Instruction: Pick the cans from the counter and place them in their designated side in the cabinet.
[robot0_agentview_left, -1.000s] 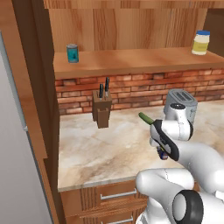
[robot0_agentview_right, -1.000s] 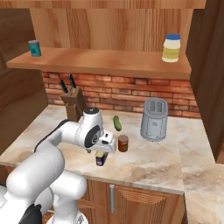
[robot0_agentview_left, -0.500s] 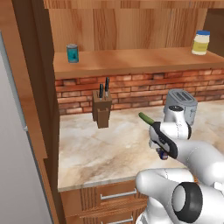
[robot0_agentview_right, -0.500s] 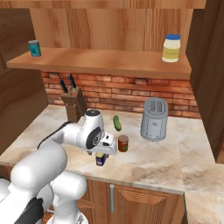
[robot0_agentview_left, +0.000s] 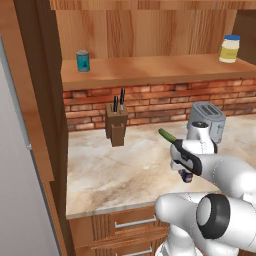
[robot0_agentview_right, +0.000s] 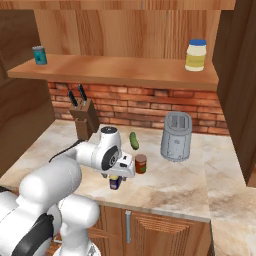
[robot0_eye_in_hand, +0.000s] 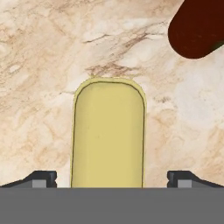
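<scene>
Cabinet (robot0_agentview_right: 115, 70) shelf up top; tabletop (robot0_agentview_right: 165, 182) below w/ toaster (robot0_agentview_right: 176, 136) as landmark. Red-brown can (robot0_agentview_right: 141, 163) sits front-left of toaster, blue can (robot0_agentview_right: 115, 182) just left of that. Hand (robot0_eye_in_hand: 111, 177) directly over blue can's yellow top, fingers wide apart either side, nothing gripped.

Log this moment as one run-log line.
phase: lining up over squat dark blue can with yellow top | gripper: open, astride can, not gripping | red-brown can: beside it on beige marble counter
</scene>
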